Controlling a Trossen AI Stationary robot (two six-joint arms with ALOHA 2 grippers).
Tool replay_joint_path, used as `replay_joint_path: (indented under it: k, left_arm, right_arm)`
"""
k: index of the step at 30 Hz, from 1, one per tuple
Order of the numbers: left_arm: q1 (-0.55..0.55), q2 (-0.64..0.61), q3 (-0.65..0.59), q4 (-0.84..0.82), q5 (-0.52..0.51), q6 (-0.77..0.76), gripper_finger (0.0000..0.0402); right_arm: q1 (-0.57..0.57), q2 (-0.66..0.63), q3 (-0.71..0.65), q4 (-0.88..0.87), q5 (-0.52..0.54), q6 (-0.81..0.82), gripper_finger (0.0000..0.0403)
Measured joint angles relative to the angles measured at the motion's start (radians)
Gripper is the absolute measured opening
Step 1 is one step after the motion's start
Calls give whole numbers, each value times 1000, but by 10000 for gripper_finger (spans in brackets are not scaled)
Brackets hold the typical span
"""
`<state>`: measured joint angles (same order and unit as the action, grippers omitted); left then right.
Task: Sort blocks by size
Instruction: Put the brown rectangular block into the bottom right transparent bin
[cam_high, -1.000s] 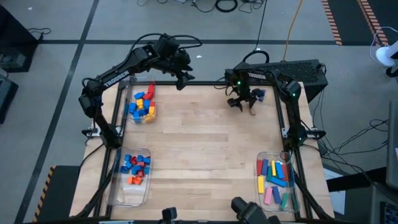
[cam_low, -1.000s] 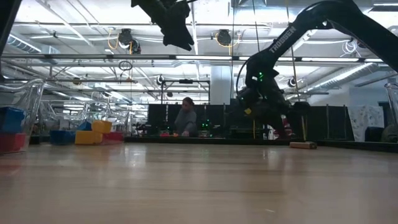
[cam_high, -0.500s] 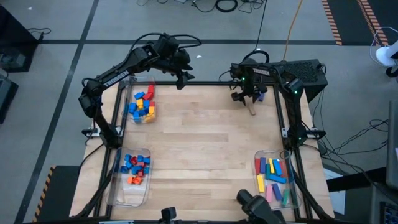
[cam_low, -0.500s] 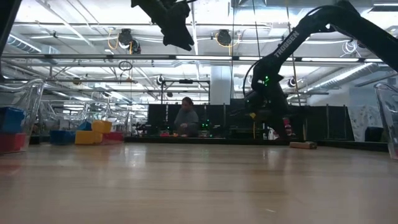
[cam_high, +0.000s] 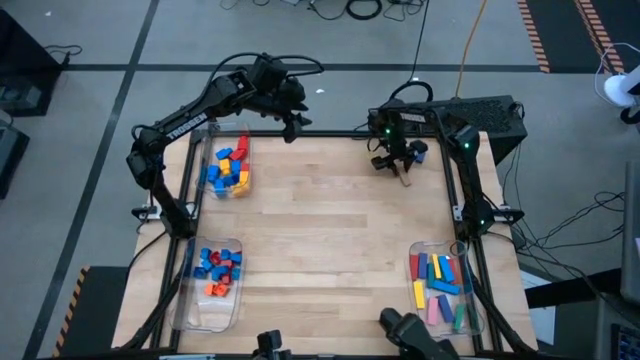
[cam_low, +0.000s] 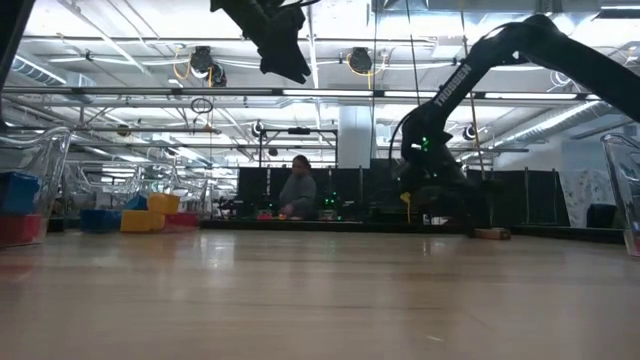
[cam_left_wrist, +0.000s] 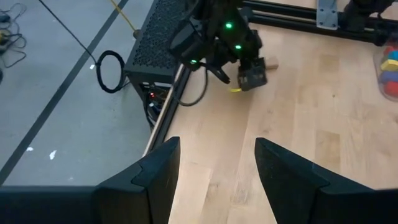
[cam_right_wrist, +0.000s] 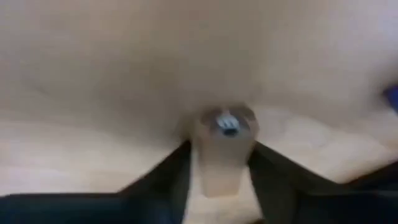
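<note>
A tan wooden block (cam_high: 405, 177) is lying near the bench's (cam_high: 330, 250) far right corner and is being straddled by the right gripper (cam_high: 396, 165), its fingers set close on either side; a firm grip cannot be confirmed. The left gripper (cam_high: 292, 124) is being held open above the far edge

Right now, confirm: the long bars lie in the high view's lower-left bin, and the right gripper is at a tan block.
Wrong bin: the high view shows the long bars in the lower-right bin; the right gripper is at the tan block.
</note>
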<state>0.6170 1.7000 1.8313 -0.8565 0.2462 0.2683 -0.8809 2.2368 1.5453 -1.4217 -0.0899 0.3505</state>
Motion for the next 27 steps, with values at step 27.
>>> replay_joint_path:
  k: [27]
  left_arm:
    - [-38, 0, 0, 19, -11, -106, 208]
  right_arm:
    - [395, -776, -251, -152, -224, 202, 66]
